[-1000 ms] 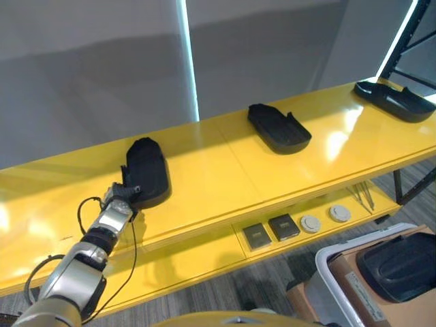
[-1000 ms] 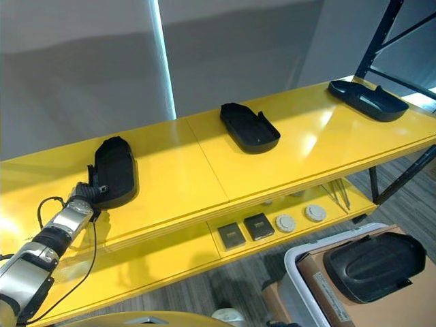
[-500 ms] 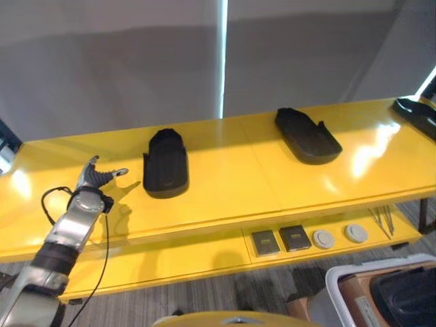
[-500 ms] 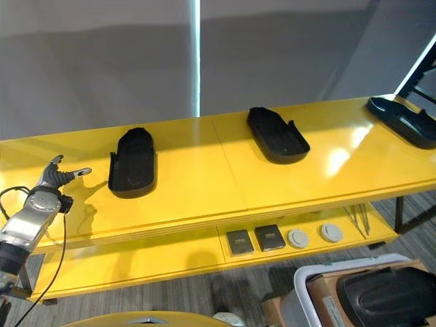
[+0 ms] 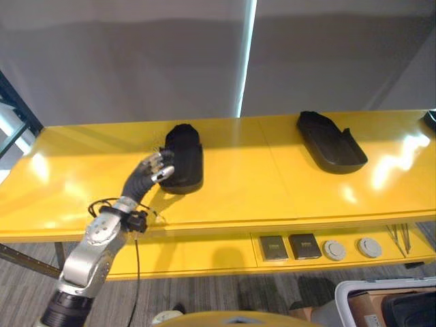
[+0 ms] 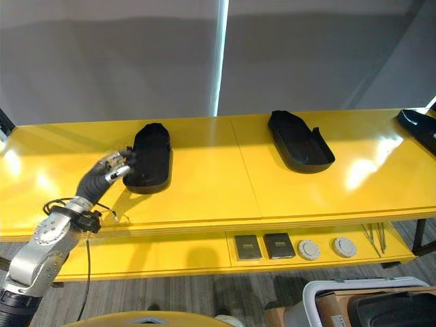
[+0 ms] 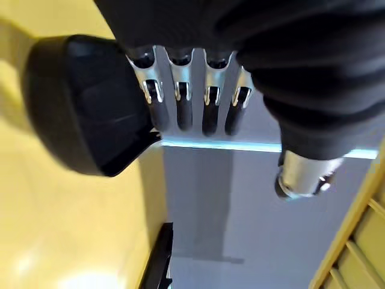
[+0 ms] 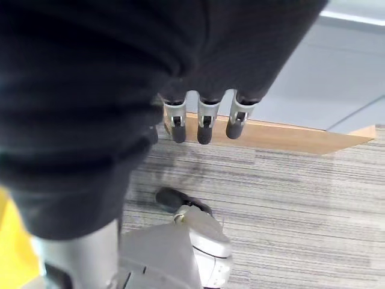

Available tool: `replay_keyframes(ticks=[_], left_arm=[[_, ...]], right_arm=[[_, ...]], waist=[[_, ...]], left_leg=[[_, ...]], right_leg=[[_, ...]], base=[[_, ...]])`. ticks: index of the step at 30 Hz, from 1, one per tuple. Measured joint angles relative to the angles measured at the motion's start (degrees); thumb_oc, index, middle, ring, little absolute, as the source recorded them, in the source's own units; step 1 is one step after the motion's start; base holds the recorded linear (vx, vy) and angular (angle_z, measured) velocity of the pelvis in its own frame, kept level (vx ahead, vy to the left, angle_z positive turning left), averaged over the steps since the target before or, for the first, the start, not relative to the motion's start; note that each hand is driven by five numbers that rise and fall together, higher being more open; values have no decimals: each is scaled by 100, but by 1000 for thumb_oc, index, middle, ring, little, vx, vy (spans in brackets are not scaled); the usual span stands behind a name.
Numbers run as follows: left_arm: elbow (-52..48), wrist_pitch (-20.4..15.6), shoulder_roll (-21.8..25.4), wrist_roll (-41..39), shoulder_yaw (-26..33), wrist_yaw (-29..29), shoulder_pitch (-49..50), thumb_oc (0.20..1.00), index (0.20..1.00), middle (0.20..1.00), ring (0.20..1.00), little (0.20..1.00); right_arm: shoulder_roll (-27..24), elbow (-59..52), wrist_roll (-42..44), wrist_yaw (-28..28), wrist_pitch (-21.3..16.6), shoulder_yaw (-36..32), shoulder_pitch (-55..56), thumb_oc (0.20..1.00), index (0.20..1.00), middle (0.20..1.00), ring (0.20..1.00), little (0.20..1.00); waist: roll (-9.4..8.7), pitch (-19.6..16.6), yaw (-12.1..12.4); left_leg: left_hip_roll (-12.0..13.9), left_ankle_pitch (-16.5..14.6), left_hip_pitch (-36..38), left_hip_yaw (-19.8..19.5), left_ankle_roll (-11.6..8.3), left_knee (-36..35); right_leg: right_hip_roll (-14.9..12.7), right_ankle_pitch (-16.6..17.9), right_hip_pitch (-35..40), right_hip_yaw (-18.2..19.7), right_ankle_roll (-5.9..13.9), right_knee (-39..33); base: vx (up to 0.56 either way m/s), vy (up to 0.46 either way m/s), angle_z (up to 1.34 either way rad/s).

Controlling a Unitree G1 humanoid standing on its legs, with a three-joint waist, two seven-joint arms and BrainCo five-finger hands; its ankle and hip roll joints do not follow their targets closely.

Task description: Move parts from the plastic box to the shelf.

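Showing: one moment of shelf stocking, seen from the head cameras and both wrists.
Shelf: the yellow shelf (image 5: 225, 197) runs across the scene, its top surface glossy.
Placed parts: a black moulded part (image 5: 182, 157) lies on the shelf top at about 10 o'clock from scene centre; a second black part (image 5: 331, 142) lies at about 2 o'clock, well apart from the first.
Left hand: the left hand (image 5: 154, 169) reaches up from 7 o'clock, fingers straight and loosely spread, thumb apart, holding nothing; its fingertips (image 7: 180, 114) hover well above the shelf top, clear of the first part.
Right hand: the right hand (image 8: 201, 123) hangs low over grey carpet, fingers relaxed and empty, beside a pale board edge.
Plastic box: the plastic box (image 6: 327, 300) shows at 5 o'clock, with one more dark part (image 6: 392, 315) inside.
Lower ledge: small square and round items (image 5: 300, 246) rest under the shelf top at 5 o'clock.
Step judged: the first part appears set down, and the hand is clear of it.
Risk 1: a sideways push by the straight fingers could slide the part on the slick surface and skew it.
Risk 2: a fingertip catching the part's rim could drag it toward the front edge.
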Motion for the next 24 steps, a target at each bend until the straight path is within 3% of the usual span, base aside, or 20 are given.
replay_keyframes(ticks=[4, 9, 24], left_arm=[[136, -53, -43, -328, -396, -224, 158, 200, 200, 200, 200, 200], [361, -237, -15, -359, -375, -178, 152, 200, 200, 200, 200, 200], [1522, -341, -48, -133, -522, 307, 81, 200, 200, 200, 200, 200]], right_arm=[[30, 29, 45, -27, 2, 9, 0, 1000, 1000, 1000, 1000, 1000], [54, 21, 49, -49, 6, 8, 38, 1000, 1000, 1000, 1000, 1000], [82, -36, 43, -53, 15, 32, 53, 1000, 1000, 1000, 1000, 1000]], waist=[[-31, 19, -10], [-61, 36, -47], [-124, -14, -224]], left_leg=[[0, 2, -26, 39, 2, 0], [-2, 17, -23, 76, 42, 0], [-1, -13, 21, 205, 51, 0]], right_leg=[[-1, 7, -59, 29, 0, 0], [-2, 7, -53, 55, 3, 0], [0, 16, -75, 180, 6, 1]], base=[[-10, -10, -5], [-4, -1, -3], [11, 5, -3]])
